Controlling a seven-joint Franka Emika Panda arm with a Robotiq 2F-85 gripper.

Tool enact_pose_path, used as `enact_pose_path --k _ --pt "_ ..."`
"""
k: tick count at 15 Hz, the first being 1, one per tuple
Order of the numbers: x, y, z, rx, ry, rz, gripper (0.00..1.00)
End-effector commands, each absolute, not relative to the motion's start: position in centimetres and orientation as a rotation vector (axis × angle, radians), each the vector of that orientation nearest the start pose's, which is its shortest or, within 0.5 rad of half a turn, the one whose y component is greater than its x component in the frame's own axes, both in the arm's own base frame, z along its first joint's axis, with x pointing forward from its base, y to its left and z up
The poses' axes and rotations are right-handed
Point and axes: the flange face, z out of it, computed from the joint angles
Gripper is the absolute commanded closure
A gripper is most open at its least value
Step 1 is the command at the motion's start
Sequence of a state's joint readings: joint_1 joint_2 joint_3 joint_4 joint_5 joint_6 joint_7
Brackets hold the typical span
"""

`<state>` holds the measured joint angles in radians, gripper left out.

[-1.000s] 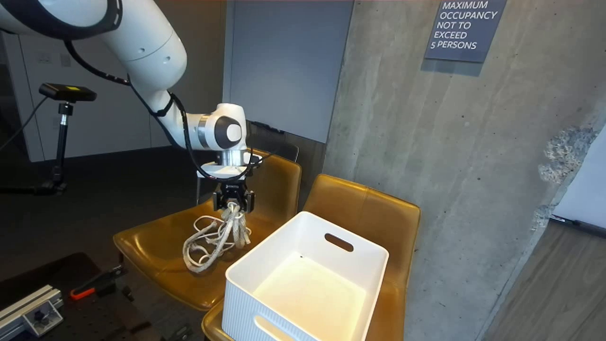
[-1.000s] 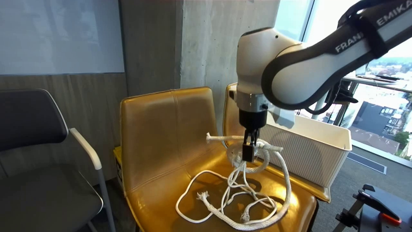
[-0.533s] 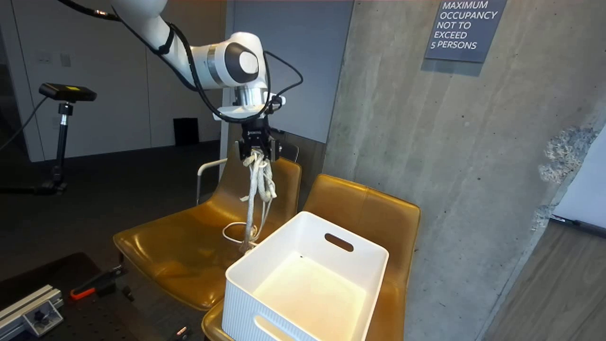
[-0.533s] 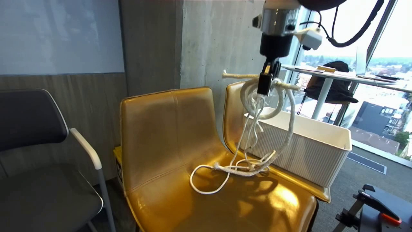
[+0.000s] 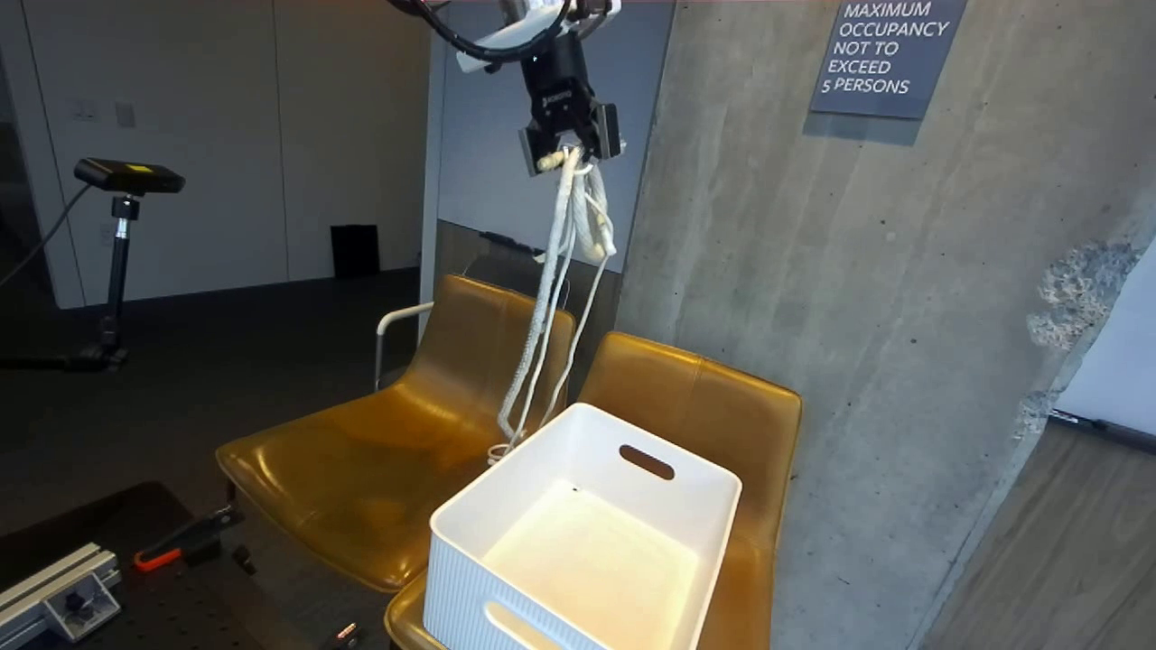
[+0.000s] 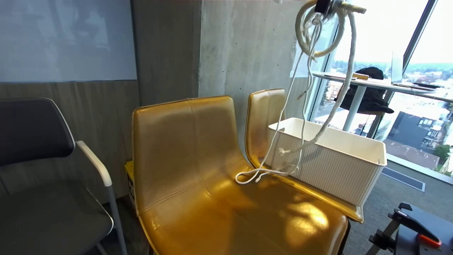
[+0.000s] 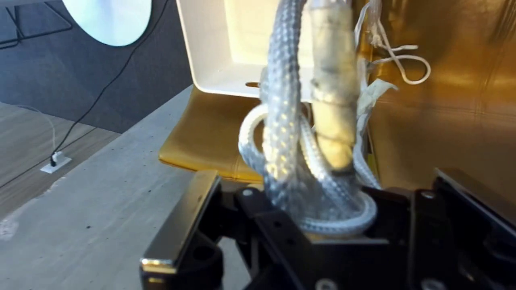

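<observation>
While the gripper point(image 5: 575, 147), at upper centre of an exterior view, was clamped on the rope point(image 5: 591, 221), which draped to mid-frame outside the bin point(image 5: 587, 551), the step appeared to be a lift, the next move seemingly calling for a carry sideways over the bin and some lowering.

In exterior view, white wrist point(image 5: 517, 34) hangs high, cut off by top edge; gripper point(image 5: 574, 152) points down, slightly tilted, tips toward frame's right. Jaws clamped in grip, fingers point(image 5: 609, 131) apart on either side. Fingertip point(image 6: 322, 6) visible at exterior view's top edge. Wrist view: black linkages point(image 7: 282, 233) along lower edge.
</observation>
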<state>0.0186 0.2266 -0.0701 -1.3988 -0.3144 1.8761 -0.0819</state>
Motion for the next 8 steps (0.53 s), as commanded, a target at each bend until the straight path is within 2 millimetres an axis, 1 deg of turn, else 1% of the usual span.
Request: enact_pose_path --k 1,3,5,8 --pt "63.6 -10.6 68.3 -3.512 0.010 -0.486 1.00" --pt "62.4 -13.9 72.0 -3.533 0.111 -0.529 1.00" --pt "60.8 -16.7 75.2 -3.548 0.197 -0.572 1.00" --pt "58.6 -19.9 78.9 -3.578 0.284 -0.628 1.00"
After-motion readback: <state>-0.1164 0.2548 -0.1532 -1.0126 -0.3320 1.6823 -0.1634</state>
